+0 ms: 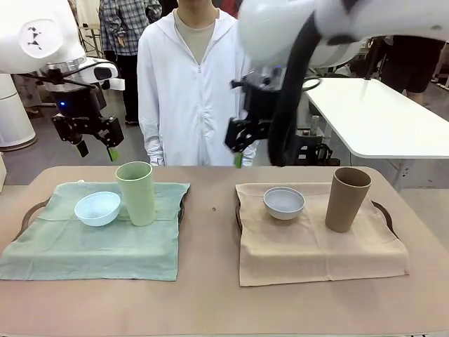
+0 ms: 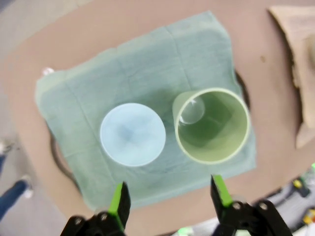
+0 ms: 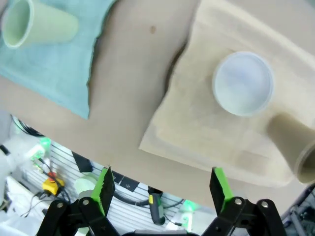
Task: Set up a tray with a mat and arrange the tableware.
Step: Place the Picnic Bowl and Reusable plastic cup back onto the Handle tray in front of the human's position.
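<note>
Left gripper [image 1: 95, 147] raised above the far left end of the table [image 1: 210, 302], pointing down, fingers [image 2: 119, 201] spread with nothing between them. Right gripper [image 1: 242, 144] likewise raised near the table's far edge at centre, arm reaching in from the right, fingers [image 3: 104, 187] spread wide and empty.

On the left: green mat [image 1: 91, 242] over a tray [image 1: 31, 210], bearing the light blue bowl [image 1: 97, 208] and, just beside it, the pale green tumbler [image 1: 137, 193], upright.

On the right: beige mat [image 1: 316, 249] over a second tray [image 1: 382, 210], bearing the white bowl [image 1: 284, 202] and the tan-brown tumbler [image 1: 346, 199], upright, set apart.

Person in a white jacket [image 1: 189, 84] standing at the far side.
</note>
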Robot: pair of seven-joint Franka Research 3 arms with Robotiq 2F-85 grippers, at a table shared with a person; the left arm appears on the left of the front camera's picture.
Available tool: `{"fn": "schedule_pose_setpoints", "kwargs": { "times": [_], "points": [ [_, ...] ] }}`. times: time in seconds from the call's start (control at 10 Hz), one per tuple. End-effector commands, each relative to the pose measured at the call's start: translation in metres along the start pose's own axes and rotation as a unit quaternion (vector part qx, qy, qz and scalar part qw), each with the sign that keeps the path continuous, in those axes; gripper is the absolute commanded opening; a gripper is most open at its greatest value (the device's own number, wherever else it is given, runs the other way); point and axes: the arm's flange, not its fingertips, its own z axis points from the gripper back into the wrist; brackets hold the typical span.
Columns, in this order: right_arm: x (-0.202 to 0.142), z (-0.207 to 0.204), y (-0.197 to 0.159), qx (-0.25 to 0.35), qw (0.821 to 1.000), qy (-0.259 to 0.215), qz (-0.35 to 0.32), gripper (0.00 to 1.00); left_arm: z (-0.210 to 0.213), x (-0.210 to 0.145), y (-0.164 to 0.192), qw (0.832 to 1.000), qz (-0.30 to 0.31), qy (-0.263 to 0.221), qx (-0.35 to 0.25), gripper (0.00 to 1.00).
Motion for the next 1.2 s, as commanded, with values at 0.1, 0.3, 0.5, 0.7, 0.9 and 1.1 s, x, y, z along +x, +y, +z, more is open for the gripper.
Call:
{"fn": "schedule_pose_setpoints", "kwargs": {
  "times": [0.1, 0.3, 0.5, 0.7, 0.9, 1.1],
  "points": [
    [-0.074, 0.054, -0.103, 0.088, 0.993, -0.049, -0.063, 1.00, 0.020, -0.024, 0.027, 0.996, -0.016, 0.029, -0.081, 0.85],
    [-0.112, 0.079, -0.164, 0.163, 0.977, -0.095, -0.098, 1.00, 0.040, -0.029, 0.058, 0.984, -0.020, 0.025, -0.174, 0.85],
    [-0.146, 0.086, -0.223, 0.231, 0.957, -0.119, -0.128, 1.00, 0.047, -0.033, 0.094, 0.972, -0.002, 0.031, -0.235, 0.85],
    [-0.172, 0.079, -0.262, 0.295, 0.934, -0.138, -0.147, 1.00, 0.046, -0.031, 0.124, 0.957, 0.014, 0.029, -0.289, 0.85],
    [-0.191, 0.067, -0.287, 0.336, 0.913, -0.161, -0.164, 1.00, 0.042, -0.031, 0.147, 0.935, 0.032, 0.011, -0.353, 0.85],
    [-0.185, 0.059, -0.278, 0.322, 0.919, -0.147, -0.175, 1.00, 0.037, -0.029, 0.144, 0.953, 0.038, 0.011, -0.299, 0.85]
  ]
}}
